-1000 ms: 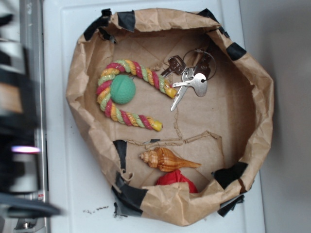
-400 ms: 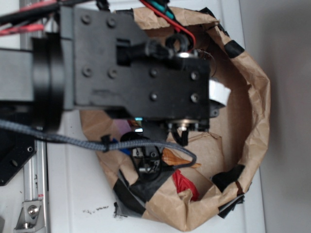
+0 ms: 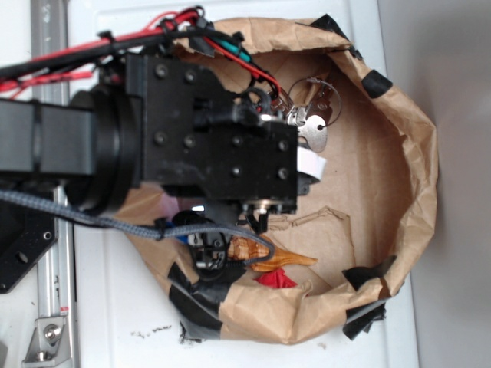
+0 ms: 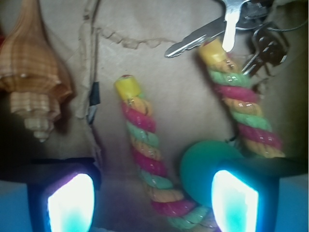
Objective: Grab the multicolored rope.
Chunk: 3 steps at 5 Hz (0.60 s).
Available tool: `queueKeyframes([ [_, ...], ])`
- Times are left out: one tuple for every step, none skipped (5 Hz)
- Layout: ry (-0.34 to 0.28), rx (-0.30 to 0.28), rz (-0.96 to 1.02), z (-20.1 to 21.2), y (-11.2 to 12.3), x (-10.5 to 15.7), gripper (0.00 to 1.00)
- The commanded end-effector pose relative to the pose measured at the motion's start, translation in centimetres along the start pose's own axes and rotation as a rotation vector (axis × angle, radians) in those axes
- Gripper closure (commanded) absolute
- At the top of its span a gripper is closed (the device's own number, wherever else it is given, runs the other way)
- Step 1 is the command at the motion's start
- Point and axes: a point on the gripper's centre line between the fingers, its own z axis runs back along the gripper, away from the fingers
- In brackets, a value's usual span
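Shifted slightly left since the earlier frame, the black arm now uncovers the bunch of metal keys (image 3: 311, 126) in the crumpled brown paper bowl (image 3: 414, 176). Gripper (image 4: 153, 193): jaws spread, holding nothing, straddling one limb of the red, yellow and pale green twisted cotton rope (image 4: 145, 154) with green ball (image 4: 205, 162), beside the orange-brown spiral seashell (image 4: 34, 72). Judged soft, light, compressible; that straddled limb suits pinching.
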Motion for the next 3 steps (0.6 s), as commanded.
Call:
queueKeyframes([
  [-0.170, -0.068, 0.139, 6.6, 4.2, 1.1, 0.00],
  [-0.156, -0.067, 0.147, 6.4, 4.3, 1.8, 0.00],
  [-0.088, -0.035, 0.082, 2.8, 2.4, 1.8, 0.00],
])
